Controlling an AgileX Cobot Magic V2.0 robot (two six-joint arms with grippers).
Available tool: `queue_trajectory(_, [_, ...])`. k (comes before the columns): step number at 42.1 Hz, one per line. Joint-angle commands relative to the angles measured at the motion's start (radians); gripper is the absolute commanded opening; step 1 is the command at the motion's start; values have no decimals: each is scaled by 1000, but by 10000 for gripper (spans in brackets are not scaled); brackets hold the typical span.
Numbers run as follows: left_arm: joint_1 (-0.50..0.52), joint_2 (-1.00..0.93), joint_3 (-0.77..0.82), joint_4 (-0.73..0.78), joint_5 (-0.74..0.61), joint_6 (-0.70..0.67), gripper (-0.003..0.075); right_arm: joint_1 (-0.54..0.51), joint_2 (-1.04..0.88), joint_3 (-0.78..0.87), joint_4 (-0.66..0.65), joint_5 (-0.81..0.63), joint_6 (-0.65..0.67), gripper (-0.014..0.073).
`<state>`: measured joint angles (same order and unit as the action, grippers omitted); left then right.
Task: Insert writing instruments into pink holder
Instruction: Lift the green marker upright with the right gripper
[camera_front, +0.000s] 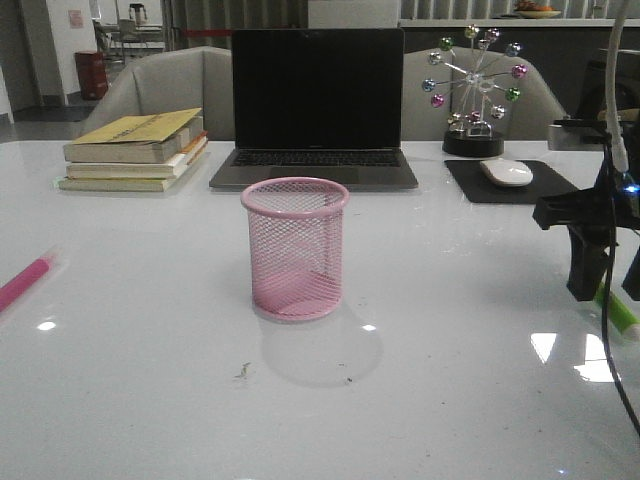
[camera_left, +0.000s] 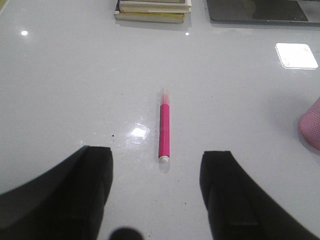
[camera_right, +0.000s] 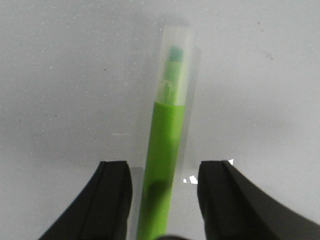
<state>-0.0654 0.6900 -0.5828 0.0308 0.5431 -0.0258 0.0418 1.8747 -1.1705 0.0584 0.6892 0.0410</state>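
The pink holder (camera_front: 295, 250), a wire-mesh cup, stands upright at mid-table with nothing showing inside; its edge shows in the left wrist view (camera_left: 311, 130). The pink marker (camera_front: 25, 283) lies flat at the table's far left. In the left wrist view the pink marker (camera_left: 164, 130) points away from my open left gripper (camera_left: 157, 156), its near end level with the fingertips, untouched. The green marker (camera_right: 167, 140) lies flat on the table at the right (camera_front: 620, 315). My right gripper (camera_right: 165, 167) is open and straddles its body, with gaps on both sides (camera_front: 610, 285).
At the back of the table are an open laptop (camera_front: 315, 100), a stack of books (camera_front: 135, 150), a white mouse (camera_front: 507, 172) on a dark pad (camera_front: 540, 188), and a ferris-wheel ornament (camera_front: 475, 90). Cables hang by the right arm.
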Motion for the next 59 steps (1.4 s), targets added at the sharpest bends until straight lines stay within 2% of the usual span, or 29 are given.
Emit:
queue_trajectory(1, [-6, 1, -29, -4, -79, -7, 456, -2, -44, -30, 2, -24, -4, 409])
queue_trajectory(32, [-6, 1, -29, -4, -79, -7, 456, -2, -33, -30, 2, -8, -4, 403])
queue_trajectory(46, [-6, 1, -29, -4, -79, -7, 456, -2, -33, -30, 2, 15, -4, 286])
queue_trajectory(54, [-6, 1, -29, -4, -79, -7, 456, -2, -33, -30, 2, 9, -4, 176])
queue_trajectory(59, [-6, 1, -29, -4, -79, -7, 456, -2, -36, -30, 2, 8, -4, 162])
